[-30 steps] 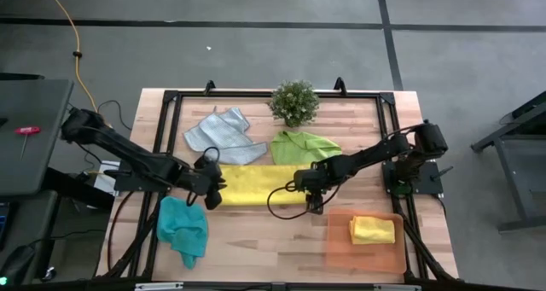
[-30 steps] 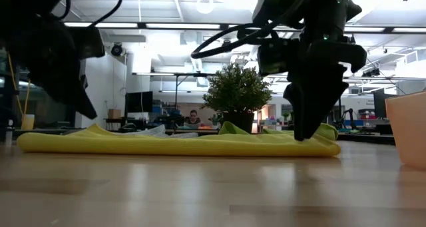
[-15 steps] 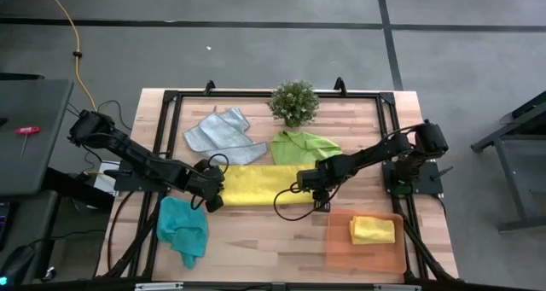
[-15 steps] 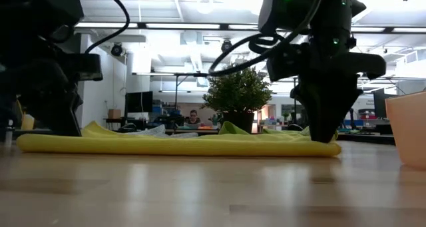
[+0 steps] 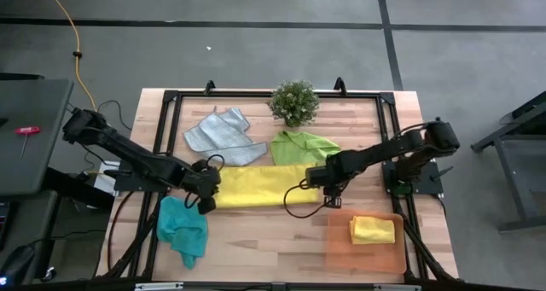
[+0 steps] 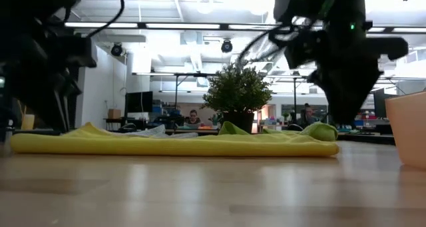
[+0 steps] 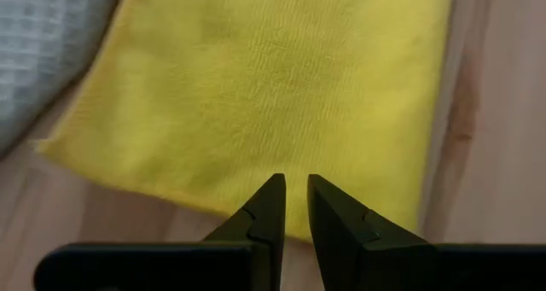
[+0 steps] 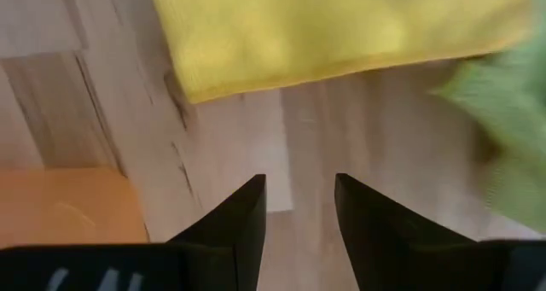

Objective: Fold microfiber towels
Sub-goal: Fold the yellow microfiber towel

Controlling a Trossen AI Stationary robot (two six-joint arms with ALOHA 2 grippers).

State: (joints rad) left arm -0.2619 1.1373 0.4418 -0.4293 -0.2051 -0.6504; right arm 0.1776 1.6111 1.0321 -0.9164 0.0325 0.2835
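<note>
A yellow towel (image 5: 260, 186) lies on the table as a long folded strip, seen edge-on in the low view (image 6: 173, 145). My left gripper (image 5: 207, 197) stands over its left end (image 7: 256, 95); its fingers leave only a thin gap with nothing in it. My right gripper (image 5: 331, 193) hangs open above bare wood just off the strip's right end (image 8: 341, 26), fingers pointing down. Flat on the table lie a grey towel (image 5: 220, 133), a lime green towel (image 5: 303, 146) and a teal towel (image 5: 183, 229). A folded yellow towel (image 5: 372, 229) lies in the orange tray (image 5: 341, 253). My left gripper's fingertips (image 7: 273, 193) stand over the yellow towel's left end close to its edge, coming at it slanting from above. I cannot tell whether they touch the cloth.
A potted plant (image 5: 294, 101) stands at the table's far middle. The orange tray's wall (image 6: 407, 127) rises at the right of the low view. A black frame (image 5: 162, 146) runs around the table top. Bare wood (image 5: 264, 235) lies between the teal towel and the tray.
My right gripper has risen off the yellow towel's right end and gone toward the table's right edge; it now hangs clear of the cloth. The strip stays flat on the table. My left gripper has kept to the towel's left end and tipped steeper.
</note>
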